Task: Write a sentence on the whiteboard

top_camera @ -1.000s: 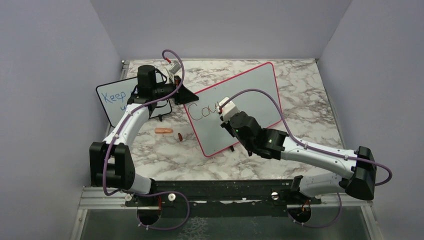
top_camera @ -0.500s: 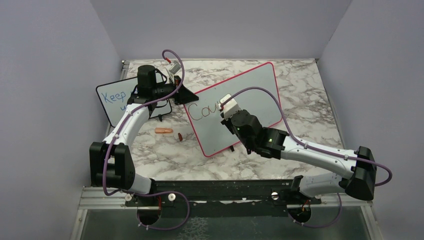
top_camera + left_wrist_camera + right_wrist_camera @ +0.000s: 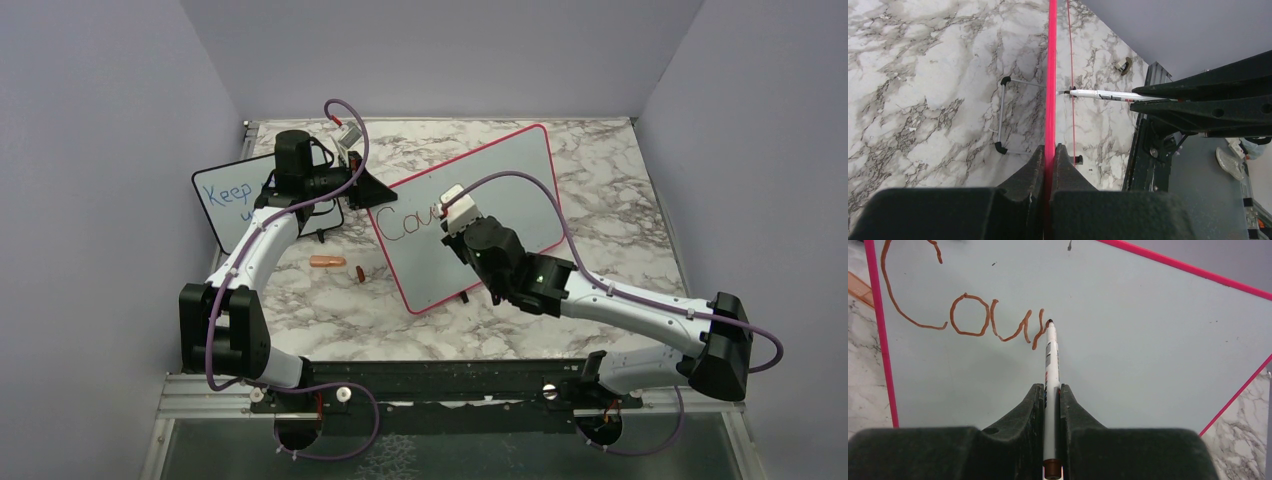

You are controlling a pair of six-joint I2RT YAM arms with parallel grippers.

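On the whiteboard [image 3: 520, 185], mid-word: right end effector [image 3: 1050, 388] clenching marker [image 3: 1050, 360], left end effector [image 3: 1049, 148] clamping frame [image 3: 1051, 60]; next, strokes toward 3 o'clock.

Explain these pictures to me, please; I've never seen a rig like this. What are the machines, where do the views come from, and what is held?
Two robot arms are bolted at the near edge of a marble table. One picture looks down from above; the other two come from a camera on each wrist. The left pincer is shut on the red-pink edge of the whiteboard. The right pincer is shut on a marker, whose tip touches the board at the end of the sentence, which reads "Cou" plus one stroke. Also on the table are a smaller board with blue writing, an orange piece and a dark red piece.
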